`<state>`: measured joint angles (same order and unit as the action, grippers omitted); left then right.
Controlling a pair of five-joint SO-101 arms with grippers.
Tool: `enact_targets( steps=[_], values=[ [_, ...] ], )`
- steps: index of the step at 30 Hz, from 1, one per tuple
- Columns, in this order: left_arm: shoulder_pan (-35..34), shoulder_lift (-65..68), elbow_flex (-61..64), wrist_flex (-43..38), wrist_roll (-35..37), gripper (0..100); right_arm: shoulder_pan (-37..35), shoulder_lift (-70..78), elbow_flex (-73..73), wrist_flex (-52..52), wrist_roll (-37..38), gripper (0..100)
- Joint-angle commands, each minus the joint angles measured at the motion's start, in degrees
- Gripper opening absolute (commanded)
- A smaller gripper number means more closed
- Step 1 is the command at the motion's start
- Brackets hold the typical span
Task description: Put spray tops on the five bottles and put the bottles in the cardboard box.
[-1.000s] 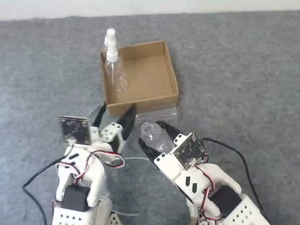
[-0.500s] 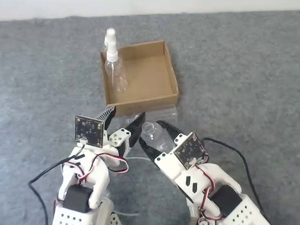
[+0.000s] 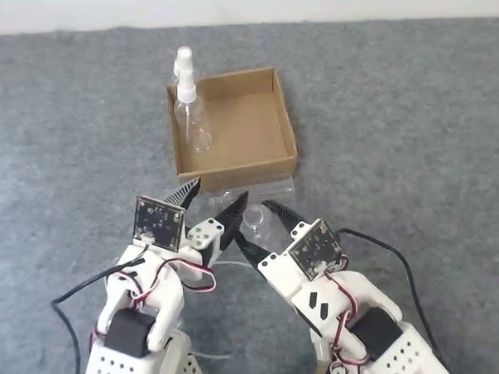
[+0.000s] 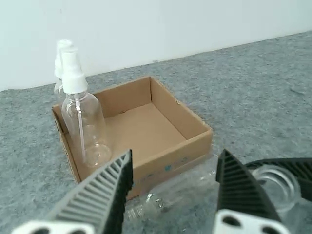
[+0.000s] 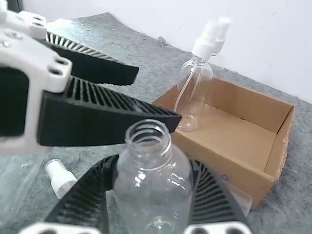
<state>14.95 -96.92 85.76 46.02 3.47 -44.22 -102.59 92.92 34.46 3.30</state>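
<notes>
Bottle (image 5: 152, 183), uncapped: I am holding it upright in the right hand (image 3: 253, 223), fingers closed around its body and the open neck facing up so a top can drop straight in. I am hovering the left hand (image 3: 220, 191) just beside that neck, fingers spread with nothing between them. My reading is that it is placed to fetch a top, not to grip the glass. I am seeing one loose spray top (image 5: 57, 178) lying on the table (image 3: 412, 105) near the held bottle. Another uncapped bottle (image 4: 170, 192) is lying on its side against the front wall of the cardboard box (image 3: 236, 166). One capped bottle (image 3: 193, 119) is standing by the box's left wall, toward the front. A second capped bottle (image 3: 182, 57) is standing right behind it, and I cannot tell whether inside.
</notes>
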Motion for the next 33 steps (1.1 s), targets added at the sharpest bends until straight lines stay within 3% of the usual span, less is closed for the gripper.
enact_targets(
  steps=[1,6,20,25,33],
  values=[
    [1.85,0.18,-3.3,0.79,-0.88,27,-0.75,-1.27,-0.88,-1.36,1.14,1.3],
    [1.41,0.18,-3.3,0.79,-0.88,27,-0.75,-1.19,-0.79,-1.19,1.14,1.3],
    [-11.6,0.18,-5.58,0.88,2.11,27,-0.22,-1.36,-0.97,1.54,1.23,1.6],
    [-14.24,0.53,-7.96,2.11,2.11,27,6.2,-1.36,-4.75,4.79,0.79,1.3],
    [-13.71,0.79,-13.76,10.64,3.25,27,15.08,-1.36,-6.95,4.53,-0.79,1.3]
  ],
)
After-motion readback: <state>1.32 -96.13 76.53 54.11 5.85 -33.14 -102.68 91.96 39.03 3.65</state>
